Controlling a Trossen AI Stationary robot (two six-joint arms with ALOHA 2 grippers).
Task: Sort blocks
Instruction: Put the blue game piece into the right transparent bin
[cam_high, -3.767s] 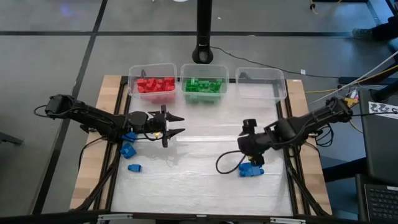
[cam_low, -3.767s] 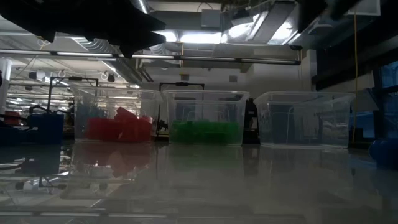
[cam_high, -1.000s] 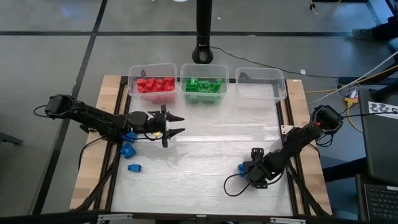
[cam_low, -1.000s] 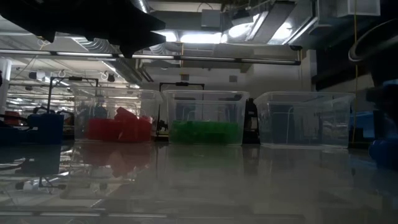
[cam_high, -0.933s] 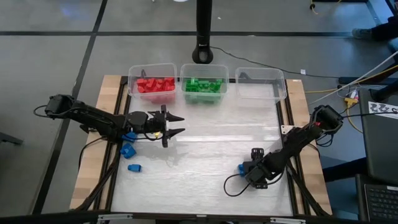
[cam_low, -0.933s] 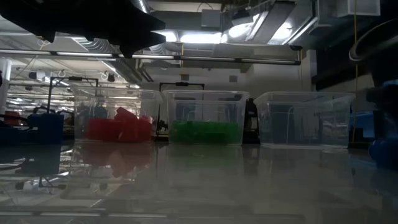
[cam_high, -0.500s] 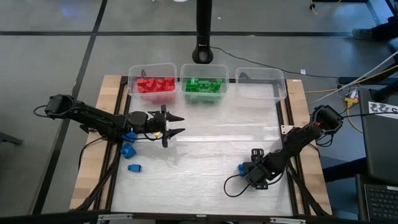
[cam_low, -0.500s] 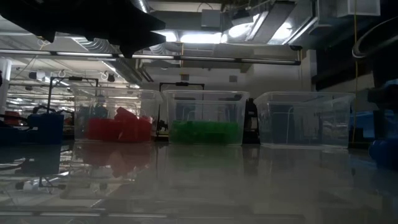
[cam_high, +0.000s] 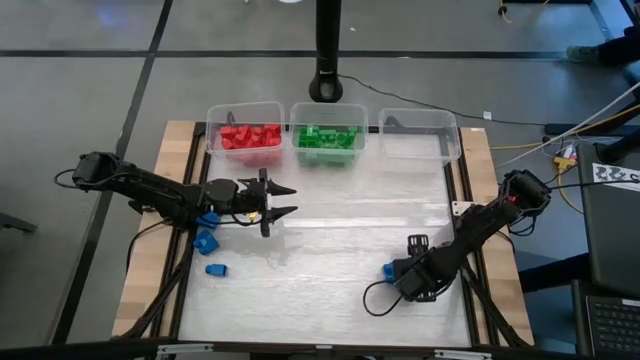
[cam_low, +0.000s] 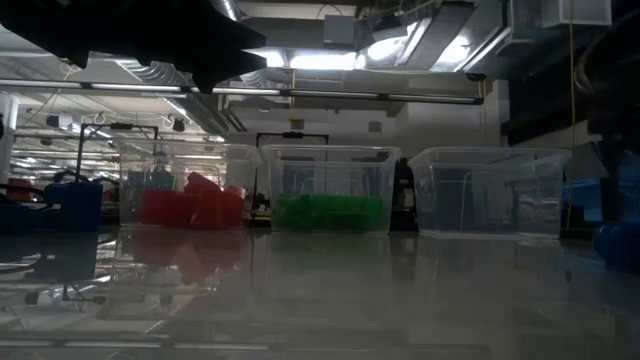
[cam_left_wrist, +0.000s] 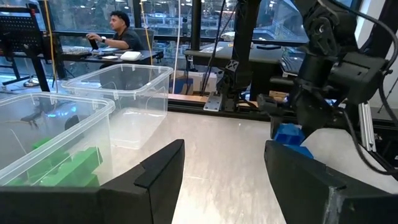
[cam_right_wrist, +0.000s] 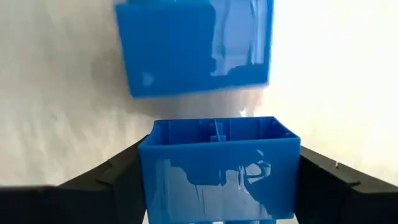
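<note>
From above: right gripper (cam_high: 408, 268) low at near-right table edge over blue blocks (cam_high: 388, 271), left gripper (cam_high: 272, 201) parked mid-left, fingers spread. Right wrist: fingers clamped on blue block (cam_right_wrist: 217, 165), second block (cam_right_wrist: 194, 46) beyond, probably bound for empty bin (cam_high: 419, 136)

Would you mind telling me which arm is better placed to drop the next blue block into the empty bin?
The right. Its hand is already shut on a blue block, and the empty bin stands on its side of the table. The left hand hangs open by the red bin.
</note>
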